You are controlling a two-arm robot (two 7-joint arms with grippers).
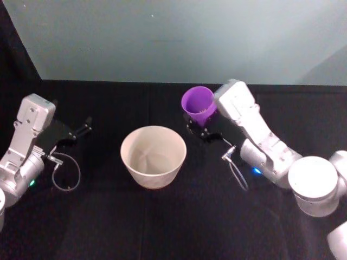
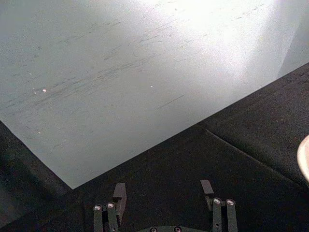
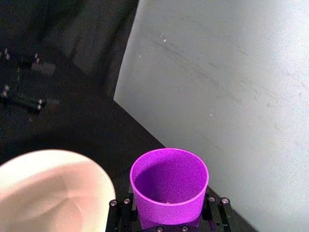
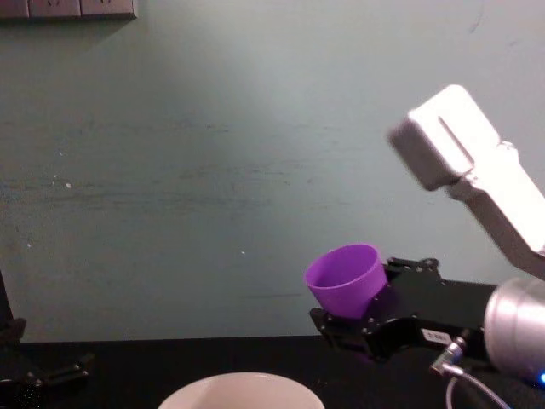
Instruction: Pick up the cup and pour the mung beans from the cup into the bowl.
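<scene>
Gripping the purple cup low on its side, black fingers closed on it from both sides: the right gripper, reaching in from the robot's right and raised off the black worktop. Held in the air behind the white bowl and to its right, near it but not over it. From the chest view, cup leaning slightly toward the robot's left, mouth upward, above the level of the bowl's rim and off to one side of it. In the right wrist view, open mouth of the cup just beside the bowl's rim, with a few small specks at the bottom of the cup, too small to make out.

Standing upright on the worktop near the middle, the bowl, wide mouth up, pale inside showing.

Parked low at the far left of the worktop, well apart from the bowl: the left gripper, fingers spread open with only dark cloth between them. Behind it all, a pale green wall.
</scene>
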